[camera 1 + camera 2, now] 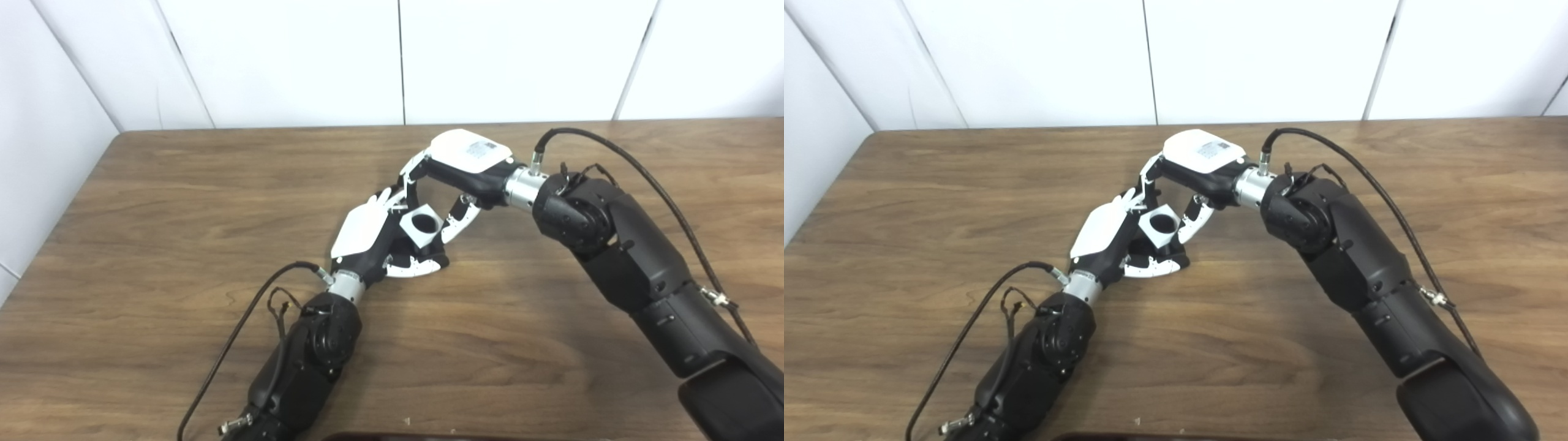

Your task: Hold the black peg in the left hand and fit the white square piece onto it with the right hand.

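left hand (367,236): my fingers are curled around something dark low in the palm, which i take to be the black peg (436,250); only a dark stub shows under the white piece, so i cannot see the whole of it. i hold it low, close to the surface (184,202), so the peg stays steady while the other hand works.

right hand (456,184): it comes in from 2 o'clock, back of the hand up, fingers arched down over the meeting point. the fingers pinch the white square piece (422,225) by its edges, fingers on the 11 o'clock side and thumb at 3 o'clock, leaving the hole clear.

white square piece: sits between both hands, touching my left fingers, turned like a diamond and tilted toward my head cameras. its round dark hole faces up and a little toward me.

peg and hole: i judge the piece is right over the peg or partly on it; whether the peg is in the hole is hidden by the piece.

step: seating the piece, near the end of the task.

risk: the tilt could jam the piece on the peg, so i should level it before pressing down.
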Controlling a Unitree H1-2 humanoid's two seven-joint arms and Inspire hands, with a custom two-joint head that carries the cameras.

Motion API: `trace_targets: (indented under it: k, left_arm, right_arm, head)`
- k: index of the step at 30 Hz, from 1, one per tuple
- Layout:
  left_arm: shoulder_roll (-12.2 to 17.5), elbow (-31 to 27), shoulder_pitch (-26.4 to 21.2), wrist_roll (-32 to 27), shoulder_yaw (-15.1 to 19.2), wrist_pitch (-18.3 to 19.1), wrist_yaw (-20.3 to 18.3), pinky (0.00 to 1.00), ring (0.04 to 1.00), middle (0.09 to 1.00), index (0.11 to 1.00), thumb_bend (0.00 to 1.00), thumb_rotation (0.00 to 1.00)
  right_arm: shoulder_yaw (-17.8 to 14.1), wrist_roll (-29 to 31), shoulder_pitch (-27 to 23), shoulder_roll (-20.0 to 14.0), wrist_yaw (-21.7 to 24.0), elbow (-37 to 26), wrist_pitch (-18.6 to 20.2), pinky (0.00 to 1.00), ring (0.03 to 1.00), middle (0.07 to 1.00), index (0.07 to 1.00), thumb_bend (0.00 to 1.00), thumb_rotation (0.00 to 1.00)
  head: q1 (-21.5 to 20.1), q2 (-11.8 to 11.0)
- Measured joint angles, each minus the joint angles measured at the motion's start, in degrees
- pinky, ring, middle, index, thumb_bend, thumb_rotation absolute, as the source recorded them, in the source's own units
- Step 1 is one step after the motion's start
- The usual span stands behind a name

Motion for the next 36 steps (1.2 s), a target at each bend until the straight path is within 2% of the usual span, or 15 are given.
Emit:
trace_targets:
  k: [36]
  left_arm:
    - [-0.67,-0.31,0.27,-0.18,0.56,0.69,0.03,1.0,0.995,0.938,0.559,0.88,0.32]
  right_arm:
    - [1.5,-1.55,-0.53,-0.46,0.07,-0.22,0.11,0.88,0.816,0.752,0.483,0.52,0.14]
  head:
    - [-0.09,0.79]
